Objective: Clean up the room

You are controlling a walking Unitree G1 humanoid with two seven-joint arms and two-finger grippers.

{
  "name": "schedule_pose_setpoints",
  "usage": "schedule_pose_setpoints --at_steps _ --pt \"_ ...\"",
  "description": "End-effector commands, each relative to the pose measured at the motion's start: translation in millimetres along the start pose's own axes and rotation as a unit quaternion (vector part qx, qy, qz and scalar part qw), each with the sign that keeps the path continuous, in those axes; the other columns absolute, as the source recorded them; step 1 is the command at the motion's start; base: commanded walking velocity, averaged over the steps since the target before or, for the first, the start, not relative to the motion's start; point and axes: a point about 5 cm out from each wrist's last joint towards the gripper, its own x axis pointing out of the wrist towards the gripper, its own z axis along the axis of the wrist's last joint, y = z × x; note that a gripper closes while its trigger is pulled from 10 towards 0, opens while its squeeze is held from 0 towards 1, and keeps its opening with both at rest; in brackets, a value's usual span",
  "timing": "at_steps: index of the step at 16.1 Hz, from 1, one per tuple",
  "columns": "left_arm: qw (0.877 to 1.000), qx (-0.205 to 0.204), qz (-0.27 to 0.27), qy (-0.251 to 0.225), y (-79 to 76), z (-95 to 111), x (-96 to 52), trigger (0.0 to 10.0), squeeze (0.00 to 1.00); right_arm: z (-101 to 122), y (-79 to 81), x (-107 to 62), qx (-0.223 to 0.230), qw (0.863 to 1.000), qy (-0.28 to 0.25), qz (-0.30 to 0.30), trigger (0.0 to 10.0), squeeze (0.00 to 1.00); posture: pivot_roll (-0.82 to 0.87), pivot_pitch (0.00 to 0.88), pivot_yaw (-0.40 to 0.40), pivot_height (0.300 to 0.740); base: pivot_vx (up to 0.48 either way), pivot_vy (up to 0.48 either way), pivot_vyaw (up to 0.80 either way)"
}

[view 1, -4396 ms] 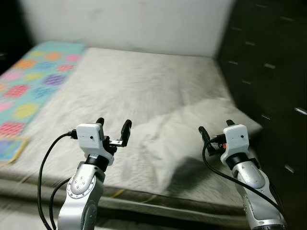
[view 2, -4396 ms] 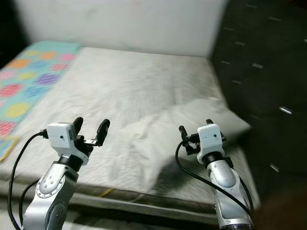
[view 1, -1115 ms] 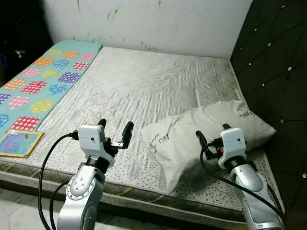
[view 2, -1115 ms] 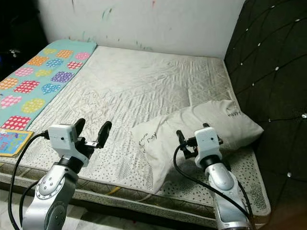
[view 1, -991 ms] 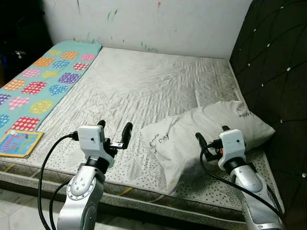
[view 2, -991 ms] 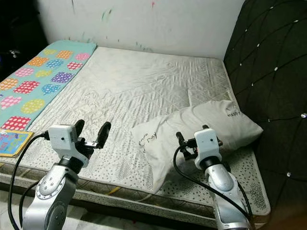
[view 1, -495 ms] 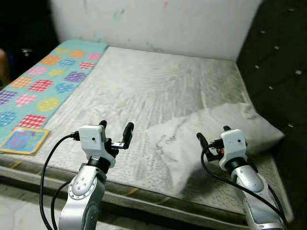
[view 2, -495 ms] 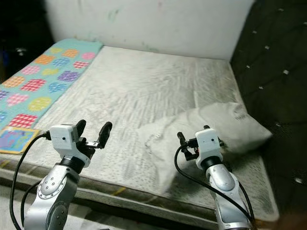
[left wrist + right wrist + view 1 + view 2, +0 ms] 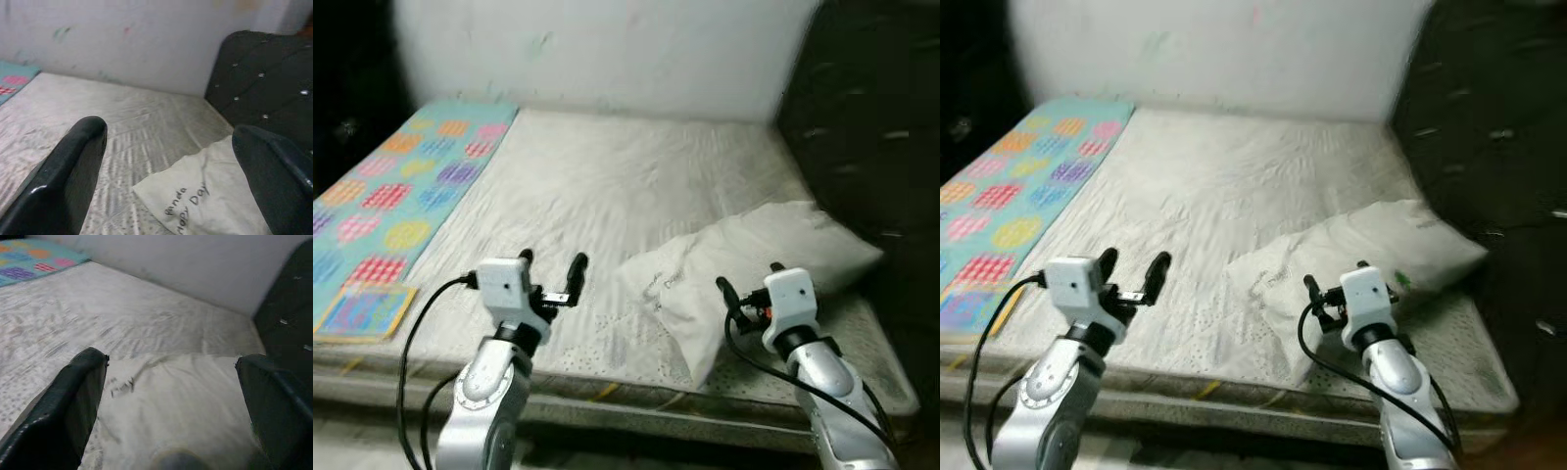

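Observation:
A white pillow [image 9: 744,264] with dark lettering lies askew on the right side of the mattress [image 9: 607,186], near the dark headboard [image 9: 871,127]. My left gripper [image 9: 551,266] hovers open over the front edge of the bed, left of the pillow. My right gripper [image 9: 747,279] stands open just in front of the pillow's near corner, holding nothing. The left wrist view has the pillow [image 9: 205,205] ahead between the fingers. In the right wrist view the pillow [image 9: 181,396] lies close below.
A teal blanket with coloured dotted patches [image 9: 401,166] runs along the bed's left side. A colourful book [image 9: 357,311] lies at the left front corner. A white wall [image 9: 597,49] backs the bed. The picture is blurred.
The whole picture has shifted and blurred, so the camera moved. Both arms moved along with it, grippers open.

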Motion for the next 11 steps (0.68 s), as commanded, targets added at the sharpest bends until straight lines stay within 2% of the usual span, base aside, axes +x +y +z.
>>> schedule_pose_setpoints --at_steps 1,7,11 --pt "1.000 0.003 0.006 0.000 2.1 1.0 -0.6 10.0 0.00 5.0 -0.9 2.5 0.000 1.000 -0.008 0.001 10.0 0.00 -0.09 0.012 -0.026 0.740 0.000 0.000 0.00" --pt "1.000 0.005 0.006 -0.002 2.4 1.2 -0.7 10.0 0.00 6.1 0.2 3.3 -0.001 1.000 -0.012 0.004 10.0 0.00 -0.08 0.009 -0.026 0.740 0.000 0.000 0.00" --pt "1.000 0.001 -0.023 -0.019 -3.4 4.9 -1.4 10.0 0.00 6.4 0.6 3.6 -0.002 1.000 -0.013 0.005 10.0 0.00 -0.08 0.005 -0.026 0.740 0.060 0.000 0.00"
